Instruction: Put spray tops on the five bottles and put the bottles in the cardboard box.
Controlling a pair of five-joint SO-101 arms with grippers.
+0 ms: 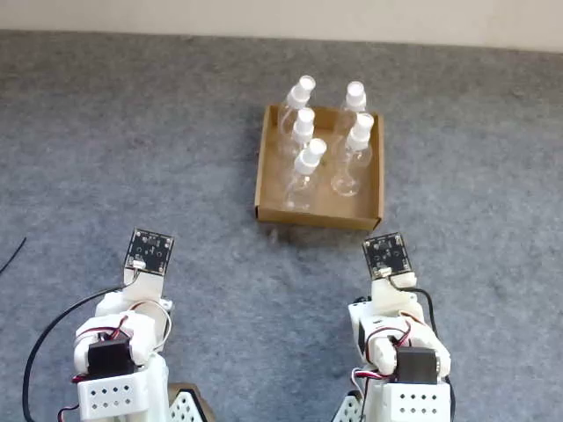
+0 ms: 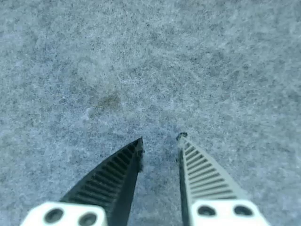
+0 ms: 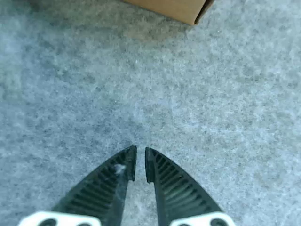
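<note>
I see fuzzy grey felt (image 1: 106,132) covering the table, with a pale wall (image 1: 264,16) strip behind it. My left gripper (image 2: 160,140) hangs over bare felt, its ribbed fingers a little apart. My right gripper (image 3: 139,150) has its fingers almost touching. Just ahead of the right gripper sits the shallow cardboard box (image 1: 262,189), with five clear bottles (image 1: 302,183) upright inside, white spray tops (image 1: 310,158) on.

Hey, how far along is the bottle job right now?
Done: all five bottles wear white spray tops and appear to stand inside the box. In hand: nothing; the left gripper and right gripper are empty over the grey mat, back from the box. Left: nothing visible; the job looks finished.
</note>
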